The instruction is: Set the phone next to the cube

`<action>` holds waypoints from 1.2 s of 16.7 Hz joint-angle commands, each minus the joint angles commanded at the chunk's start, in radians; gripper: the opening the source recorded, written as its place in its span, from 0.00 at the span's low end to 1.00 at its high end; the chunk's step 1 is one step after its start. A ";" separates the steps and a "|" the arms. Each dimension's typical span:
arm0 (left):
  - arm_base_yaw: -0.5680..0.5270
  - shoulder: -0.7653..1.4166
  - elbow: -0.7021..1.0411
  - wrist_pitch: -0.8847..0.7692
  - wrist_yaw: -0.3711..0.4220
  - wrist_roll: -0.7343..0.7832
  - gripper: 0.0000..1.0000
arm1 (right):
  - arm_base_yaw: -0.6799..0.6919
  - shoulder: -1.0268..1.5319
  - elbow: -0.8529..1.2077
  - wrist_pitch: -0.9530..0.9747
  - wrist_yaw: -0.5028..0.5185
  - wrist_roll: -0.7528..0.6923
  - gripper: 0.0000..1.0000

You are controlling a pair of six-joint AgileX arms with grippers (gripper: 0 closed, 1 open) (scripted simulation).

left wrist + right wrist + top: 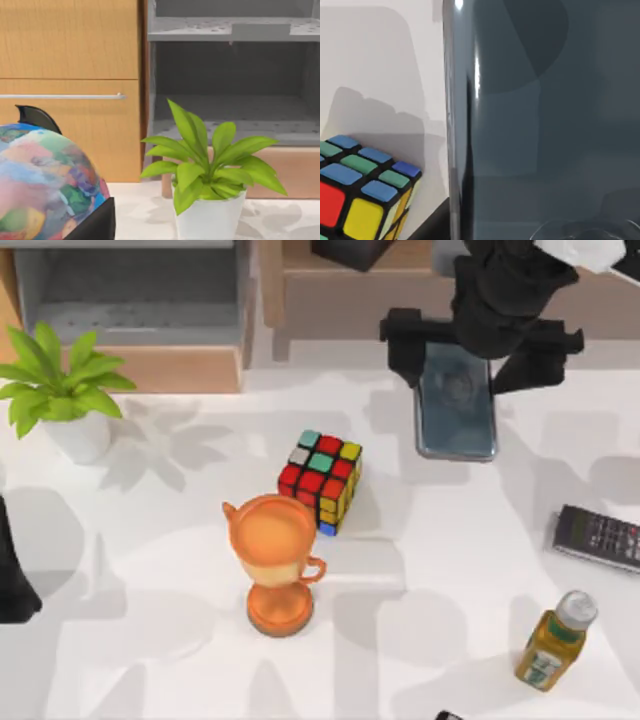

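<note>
My right gripper (pixel 455 365) sits over the far right part of the white bench (pixel 440 540), closed on the far end of the phone (pixel 457 405), a flat rectangular slab with a glossy dark grey-blue screen, rounded corners and a thin silvery edge. The black fingers clamp its two long sides, and the slab reaches from them toward the near edge of the bench. I cannot tell whether it rests on the surface or hangs just above it. In the right wrist view the glossy screen (pixel 545 120) lies right under the camera, with the cube (pixel 362 195) off beyond its long edge.

That cube (pixel 321 480), a black-bodied 3x3 puzzle with red, teal, yellow, grey, orange and blue stickers, stands near the middle of the bench, to the left of the phone and a little nearer, with bare bench between them. Just beside the cube's near-left corner stands a glossy orange trophy cup (pixel 279 560) with two handles and a round foot.

At the right edge lies a black remote with rows of small buttons (pixel 600 537), and nearer stands a small yellow bottle with a clear cap (pixel 553 642). A leafy green plant in a white pot (pixel 62 400) stands at the far left.

My left arm (pixel 12 575) is parked at the left edge; its wrist view faces the plant (pixel 210 180), a multicoloured globe (pixel 45 185) and a wooden cabinet (pixel 70 45).
</note>
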 joint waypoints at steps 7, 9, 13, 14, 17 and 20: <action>0.000 0.000 0.000 0.000 0.000 0.000 1.00 | 0.002 0.095 -0.080 0.021 -0.001 0.001 0.00; 0.000 0.000 0.000 0.000 0.000 0.000 1.00 | 0.002 0.134 -0.112 0.024 -0.001 0.001 0.00; 0.000 0.000 0.000 0.000 0.000 0.000 1.00 | 0.003 0.159 -0.134 0.025 -0.002 0.001 0.00; 0.000 0.000 0.000 0.000 0.000 0.000 1.00 | 0.003 0.159 -0.134 0.025 -0.002 0.001 0.00; 0.000 0.000 0.000 0.000 0.000 0.000 1.00 | 0.003 0.159 -0.134 0.025 -0.002 0.001 0.08; 0.000 0.000 0.000 0.000 0.000 0.000 1.00 | 0.003 0.159 -0.134 0.025 -0.002 0.001 0.30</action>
